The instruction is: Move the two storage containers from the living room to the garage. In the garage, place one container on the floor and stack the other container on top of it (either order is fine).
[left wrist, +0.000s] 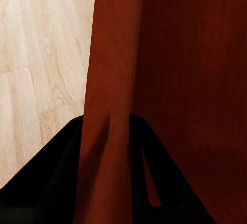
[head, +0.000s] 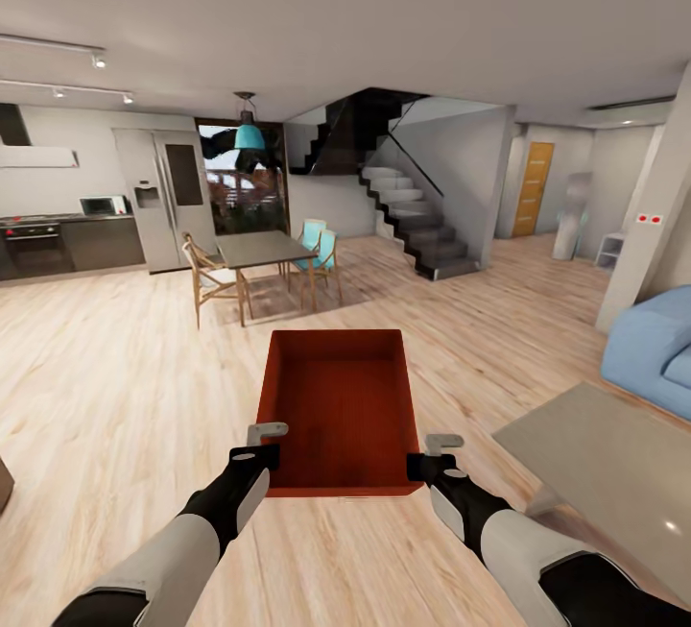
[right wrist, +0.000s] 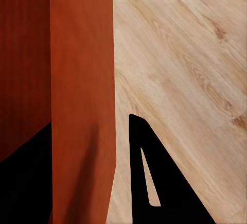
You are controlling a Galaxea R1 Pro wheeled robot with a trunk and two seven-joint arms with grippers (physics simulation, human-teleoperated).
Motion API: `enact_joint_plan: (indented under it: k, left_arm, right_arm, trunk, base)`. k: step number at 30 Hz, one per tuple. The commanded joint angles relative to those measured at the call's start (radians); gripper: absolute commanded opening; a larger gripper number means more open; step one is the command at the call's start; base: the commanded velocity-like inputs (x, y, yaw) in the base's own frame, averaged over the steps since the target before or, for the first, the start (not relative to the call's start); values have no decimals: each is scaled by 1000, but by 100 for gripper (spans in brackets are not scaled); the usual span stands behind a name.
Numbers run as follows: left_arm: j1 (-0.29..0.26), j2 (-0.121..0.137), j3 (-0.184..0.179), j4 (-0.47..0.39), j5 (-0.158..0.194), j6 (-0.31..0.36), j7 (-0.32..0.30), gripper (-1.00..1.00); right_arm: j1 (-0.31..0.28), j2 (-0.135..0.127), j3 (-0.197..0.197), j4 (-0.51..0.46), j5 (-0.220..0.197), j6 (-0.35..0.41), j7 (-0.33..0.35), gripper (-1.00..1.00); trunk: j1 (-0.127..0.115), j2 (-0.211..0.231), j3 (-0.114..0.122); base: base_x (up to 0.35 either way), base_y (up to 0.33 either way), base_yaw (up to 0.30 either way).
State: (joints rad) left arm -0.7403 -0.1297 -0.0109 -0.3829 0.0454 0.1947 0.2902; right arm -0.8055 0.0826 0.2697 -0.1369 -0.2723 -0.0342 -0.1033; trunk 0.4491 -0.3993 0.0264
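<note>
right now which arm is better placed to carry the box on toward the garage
Neither alone: left jaws clamp the red box's left wall, right jaws clamp its right wall, so both must carry it together.

The left gripper (left wrist: 105, 183) is closed over one thin wall of a red-orange storage container (left wrist: 185, 80), its two black fingers (left wrist: 51, 183) standing on either side of that wall: one on the outside, one inside the bin. The wall runs straight out from between the fingertips, seen edge-on, with a soft shadow where the pads meet it. Beyond the inner finger lies the container's dark red interior. Beyond the outer finger, light wood-plank flooring (left wrist: 41, 54) shows below, its pale grain running away from the gripper.
</note>
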Motion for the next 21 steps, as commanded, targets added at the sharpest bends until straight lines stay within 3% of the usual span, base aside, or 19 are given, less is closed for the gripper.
enact_joint_plan:
  k: [1, 21]
  left_arm:
    - [-1, 1, 33, -7, -26, 9, 21, -100]
    - [-1, 2, 33, -7, -27, 9, 21, -100]
  right_arm:
    - [0, -3, -11, 3, -8, -5, -7, -100]
    - [0, -4, -11, 2, -10, -4, -7, -100]
  trunk:
    - [1, -1, 0]
    - [1, -1, 0]
  base:
    - [324, 0, 0]
    - [324, 0, 0]
